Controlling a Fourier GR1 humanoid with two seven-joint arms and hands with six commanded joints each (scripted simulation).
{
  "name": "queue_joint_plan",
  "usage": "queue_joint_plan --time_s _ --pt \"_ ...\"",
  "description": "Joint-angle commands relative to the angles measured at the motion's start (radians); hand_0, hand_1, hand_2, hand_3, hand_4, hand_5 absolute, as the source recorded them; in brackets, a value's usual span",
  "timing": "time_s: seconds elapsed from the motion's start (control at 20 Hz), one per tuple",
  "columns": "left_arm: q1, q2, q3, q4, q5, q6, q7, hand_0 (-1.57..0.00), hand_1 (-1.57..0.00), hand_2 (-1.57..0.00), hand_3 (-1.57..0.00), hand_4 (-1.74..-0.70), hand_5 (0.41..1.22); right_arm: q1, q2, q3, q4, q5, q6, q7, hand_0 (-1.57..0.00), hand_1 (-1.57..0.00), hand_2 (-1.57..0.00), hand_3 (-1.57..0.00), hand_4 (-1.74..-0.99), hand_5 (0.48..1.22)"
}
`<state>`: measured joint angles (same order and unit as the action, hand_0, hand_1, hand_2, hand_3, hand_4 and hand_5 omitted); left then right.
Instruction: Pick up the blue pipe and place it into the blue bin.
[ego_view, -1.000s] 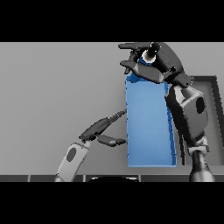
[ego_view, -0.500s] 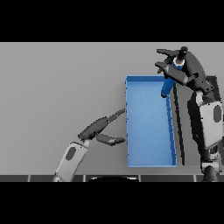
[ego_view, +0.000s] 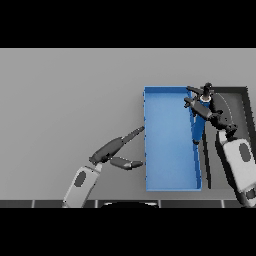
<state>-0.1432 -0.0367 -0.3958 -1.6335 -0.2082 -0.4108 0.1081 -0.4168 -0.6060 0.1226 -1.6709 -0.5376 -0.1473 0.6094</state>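
Observation:
The blue pipe hangs nearly upright in my right hand, whose fingers are curled round its upper end. Its lower end reaches down beside the right wall of the blue bin; whether it touches the wall I cannot tell. The bin is a long open box standing right of the table's centre, with nothing lying on its floor. My left hand is open just outside the bin's left wall, fingers straight and pointing at it, thumb spread below.
A dark tray lies at the far right, a narrow gap away from the bin's right side, partly under my right forearm. Grey table surface stretches to the left and behind the bin.
My right hand has carried the pipe from above the bin's far edge to the right, then down and nearer, to the bin's right wall. The left hand has stayed put.

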Motion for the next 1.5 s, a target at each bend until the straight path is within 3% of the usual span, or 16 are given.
queue_joint_plan --time_s 0.0,0.05,0.1,0.25,0.3,0.4,0.5,0.55,0.65,0.8,1.2,1.45 --pt "0.0 0.001 0.0 0.0 -0.005 0.004 0.006 0.0 0.0 0.0 0.0 -0.89 0.422 0.008 -0.019 0.027 0.009 -0.012 -0.038 0.0 -1.57 -1.57 -1.57 -1.52 -1.741 1.221" --pt "-0.001 0.001 0.001 0.004 -0.006 0.005 0.012 0.0 0.0 0.0 0.0 -0.89 0.42 0.023 -0.046 0.065 0.006 -0.026 -0.078 0.0 -1.57 -1.57 -1.57 -1.26 -1.741 1.221" --pt "0.006 0.003 0.0 -0.003 0.0 -0.001 0.006 0.0 0.0 0.0 0.0 -0.89 0.42 0.035 -0.092 0.116 0.001 -0.043 -0.11 0.0 -1.57 -1.57 -1.57 -1.13 -1.741 1.221" --pt "0.005 0.003 -0.005 -0.011 -0.001 -0.002 0.016 0.0 0.0 0.0 0.0 -0.88 0.421 0.032 -0.148 0.226 0.014 -0.049 -0.212 -0.011 -1.57 -1.55 -1.57 -0.85 -1.741 1.221" --pt "0.002 -0.002 -0.01 0.0 -0.015 0.007 0.02 0.0 0.0 0.0 0.0 -0.88 0.421 0.018 -0.166 0.258 0.025 -0.062 -0.233 -0.013 -1.46 -1.34 -1.34 -0.79 -1.678 1.221" --pt "0.004 0.0 -0.011 -0.004 -0.012 0.003 0.012 0.0 0.0 0.0 0.0 -0.88 0.422 -0.008 -0.201 0.321 0.048 -0.08 -0.267 -0.02 -0.94 -0.85 -0.86 -0.5 -1.503 1.221" --pt "0.005 0.009 -0.006 0.001 -0.008 -0.002 0.007 0.0 0.0 0.0 0.0 -0.88 0.427 -0.044 -0.235 0.382 0.08 -0.096 -0.233 -0.016 -0.6 -0.55 -0.55 -0.32 -1.337 1.221" --pt "0.003 -0.002 -0.013 0.001 -0.009 0.0 0.019 0.0 0.0 0.0 0.0 -0.88 0.428 -0.077 -0.253 0.428 0.1 -0.102 -0.208 -0.015 -0.48 -0.44 -0.44 -0.26 -1.275 1.186" --pt "0.009 -0.008 -0.017 -0.009 -0.006 0.003 0.014 0.0 0.0 0.0 0.0 -0.88 0.429 -0.111 -0.29 0.508 0.104 -0.105 -0.152 -0.016 -0.31 -0.28 -0.28 -0.16 -1.175 1.084" --pt "0.015 -0.005 -0.017 -0.009 -0.006 0.004 0.013 0.0 0.0 0.0 0.0 -0.89 0.428 -0.145 -0.345 0.61 0.145 -0.161 -0.128 0.001 -0.16 -0.14 -0.14 -0.08 -1.083 0.934" --pt "0.014 0.004 -0.012 -0.009 -0.013 0.007 0.014 0.0 0.0 0.0 0.0 -0.89 0.429 -0.234 -0.406 0.784 0.189 -0.212 -0.12 0.001 -0.03 -0.02 -0.02 -0.01 -1.036 0.713" --pt "0.009 0.004 -0.007 0.007 -0.016 0.012 0.004 0.0 0.0 0.0 0.0 -0.89 0.431 -0.28 -0.428 0.839 0.189 -0.243 -0.12 0.001 -0.01 -0.01 -0.01 0.0 -1.022 0.665"
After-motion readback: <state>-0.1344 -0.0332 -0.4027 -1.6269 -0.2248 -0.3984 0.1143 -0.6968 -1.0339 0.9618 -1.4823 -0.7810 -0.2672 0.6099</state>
